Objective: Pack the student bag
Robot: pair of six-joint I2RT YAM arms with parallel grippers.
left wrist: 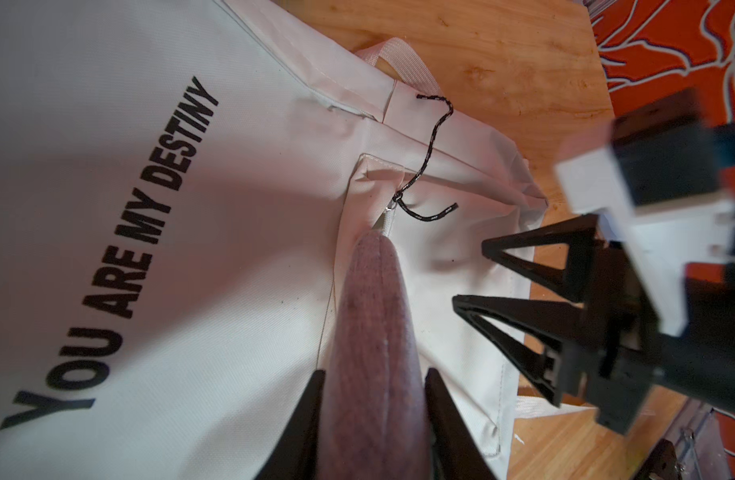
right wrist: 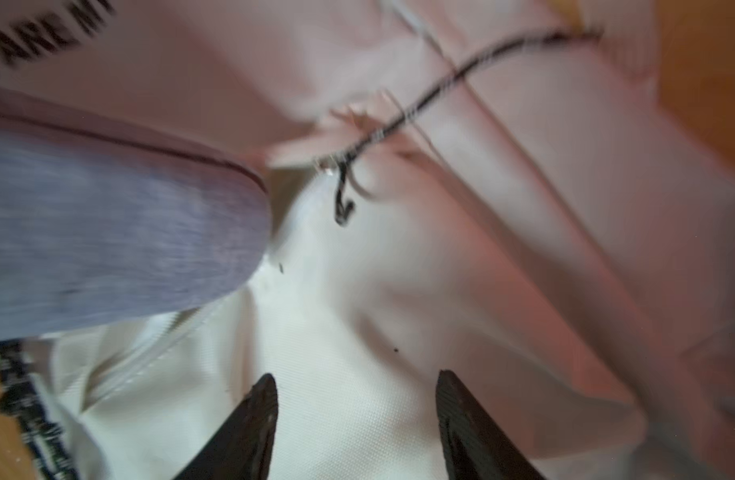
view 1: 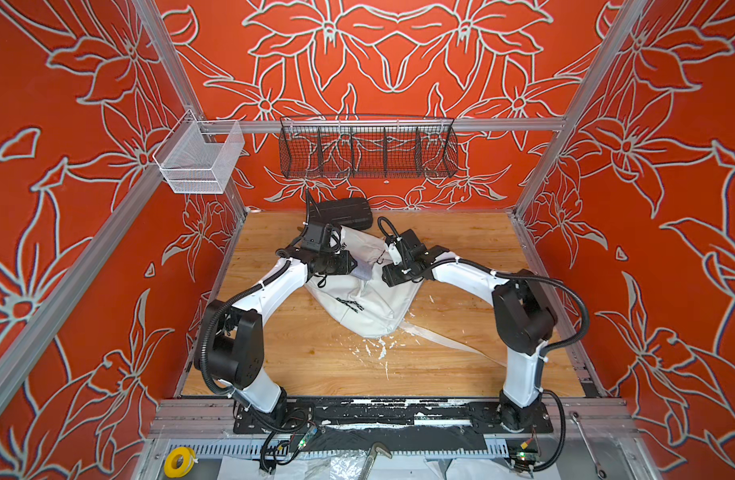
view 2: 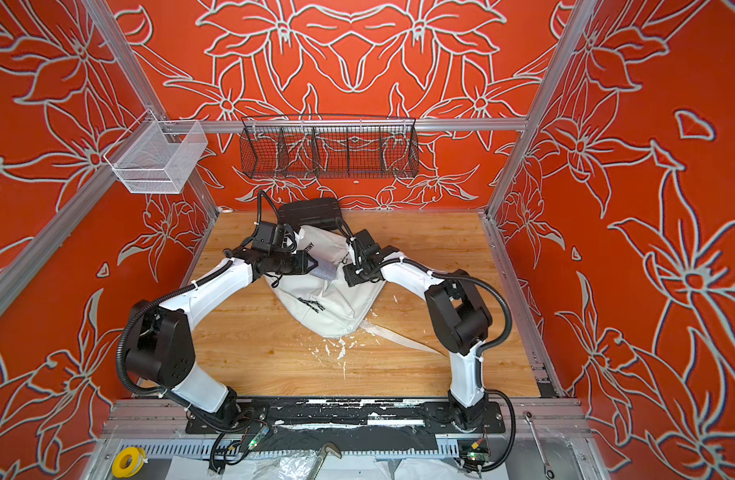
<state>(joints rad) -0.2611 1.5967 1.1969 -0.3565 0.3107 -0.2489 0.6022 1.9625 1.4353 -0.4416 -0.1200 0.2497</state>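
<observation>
The student bag (view 1: 370,299) is lying central on the worktop (view 1: 315,357), probably soft and light; the zip edge by its cord pull (left wrist: 424,166) is offering the hold. From 10 o'clock the left hand (left wrist: 374,374) is clamping a grey pouch (left wrist: 370,299); from 2 o'clock the right hand (right wrist: 357,374) is gaping.

Both top views are bright, evenly lit and sharp, stretched at the edges. My right wrist view is smeared by blur, the pouch (right wrist: 108,228) soft. My left wrist view is crisper, though my right gripper (left wrist: 469,272) blurs and the bag (left wrist: 232,249) looks pink-tinted.
</observation>
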